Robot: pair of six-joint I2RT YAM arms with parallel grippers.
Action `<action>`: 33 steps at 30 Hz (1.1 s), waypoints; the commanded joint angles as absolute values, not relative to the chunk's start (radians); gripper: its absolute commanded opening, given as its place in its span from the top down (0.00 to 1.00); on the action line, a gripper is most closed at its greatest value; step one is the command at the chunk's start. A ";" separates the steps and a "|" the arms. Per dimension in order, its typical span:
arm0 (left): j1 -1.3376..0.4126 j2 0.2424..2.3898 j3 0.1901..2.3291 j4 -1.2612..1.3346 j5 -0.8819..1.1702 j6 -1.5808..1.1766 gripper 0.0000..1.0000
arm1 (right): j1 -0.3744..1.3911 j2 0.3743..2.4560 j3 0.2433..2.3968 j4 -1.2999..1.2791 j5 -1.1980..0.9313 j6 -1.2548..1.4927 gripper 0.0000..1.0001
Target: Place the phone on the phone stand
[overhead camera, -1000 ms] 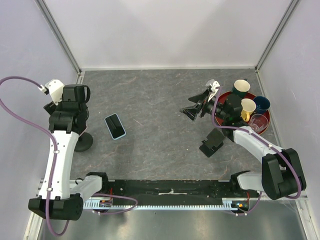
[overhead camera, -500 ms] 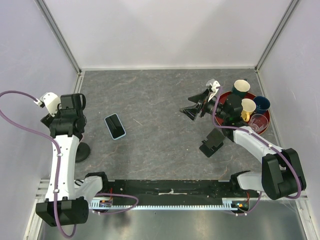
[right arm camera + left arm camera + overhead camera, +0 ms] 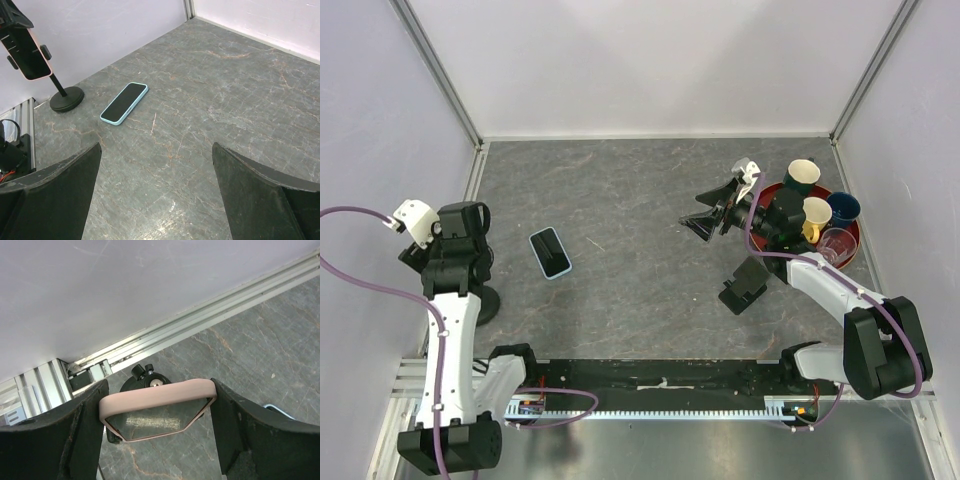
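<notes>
Closest in, at about eight o'clock on the grey stone-patterned worktop [image 3: 640,190], the phone stand [image 3: 485,300] shows its round black disc base, partly under the left arm [image 3: 445,335]. Across at four o'clock a black folding wedge stand [image 3: 744,285] sits by itself. A little farther, towards nine o'clock, a light-blue phone [image 3: 550,252] lies flat with its screen up, near the disc base but apart from it.

Beside that, the left gripper [image 3: 159,402] has its jaws pinching the phone [image 3: 150,417], with the pink rim pressed against both inner faces. From the right wrist camera, the phone sits clear of the worktop at the head of the stand's thin post. It is tilted a little off upright, with its dark screen turned towards the middle. Small black tabs show at both of its long edges, but I cannot tell whether the clamp actually grips it.

Farther on, at two o'clock, the right gripper [image 3: 705,212] hovers with its jaws spread wide, pointing towards nine o'clock over bare worktop. Just behind it, a dark red round tray [image 3: 859,228] carries a clear cup [image 3: 837,245], a yellow cup [image 3: 817,212] and a blue cup [image 3: 844,207]. A dark cup [image 3: 802,176] with a pale inside stands farthest back.
</notes>
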State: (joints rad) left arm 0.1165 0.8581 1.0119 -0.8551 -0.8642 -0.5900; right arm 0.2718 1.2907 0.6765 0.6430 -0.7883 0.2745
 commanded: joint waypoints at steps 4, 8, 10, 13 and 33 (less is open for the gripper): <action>0.126 0.813 0.933 -0.735 -0.976 -0.529 0.98 | 0.268 1.267 0.676 0.696 -0.811 0.281 0.02; 0.127 0.801 0.917 -0.745 -1.012 -0.534 0.88 | 0.268 1.267 0.676 0.695 -0.813 0.279 0.02; 0.126 0.796 0.916 -0.756 -1.014 -0.538 0.56 | 0.268 1.269 0.676 0.696 -0.815 0.282 0.02; 0.126 0.793 0.920 -0.772 -1.009 -0.554 0.15 | 0.268 1.269 0.676 0.698 -0.815 0.281 0.02; 0.121 0.830 1.297 -1.009 -0.995 -0.684 0.04 | 0.270 1.295 0.680 0.704 -0.821 0.284 0.02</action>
State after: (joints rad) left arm 0.1223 0.8188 1.1847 -0.9806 -0.9485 -0.6411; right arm 0.2718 1.2907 0.6765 0.6434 -0.7967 0.2768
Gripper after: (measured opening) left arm 0.954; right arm 0.982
